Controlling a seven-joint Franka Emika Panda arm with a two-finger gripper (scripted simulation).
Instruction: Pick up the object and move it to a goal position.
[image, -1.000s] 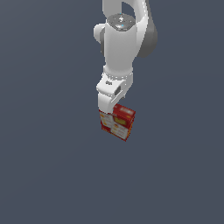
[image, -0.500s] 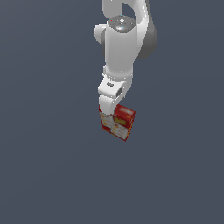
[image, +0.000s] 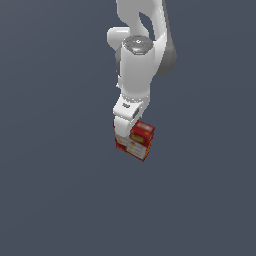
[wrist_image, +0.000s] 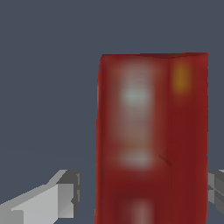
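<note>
One white arm (image: 137, 55) hangs down from the upper middle of the exterior view, over a plain dark blue-grey ground (image: 55, 190). At its lower end sits the gripper (image: 125, 136), just above the middle of the picture. The carton (image: 138, 141) is right against the gripper, at about 6 o'clock from it. The carton is red, tilted, with pale and yellow print on the face turned toward the camera. Part of it lies behind the white fingers, so this view does not show how wide the jaws stand.

In the wrist view, one grey finger (wrist_image: 52, 197) shows at about 8 o'clock from the middle of the picture, with a clear strip of ground between it and the carton. The carton (wrist_image: 151, 140) fills the middle and stands tall between the two fingers, its red face blurred, with white patches and one yellow patch. The other finger (wrist_image: 216, 186) shows only as a sliver at the edge, at about 4 o'clock, just beside the carton's side; whether it touches cannot be told. So the fingers are spread apart, one on each side of the carton, not clamped on it.

The exterior view alone shows the arm and the carton's tilt. The wrist view alone shows the gap at the finger.
</note>
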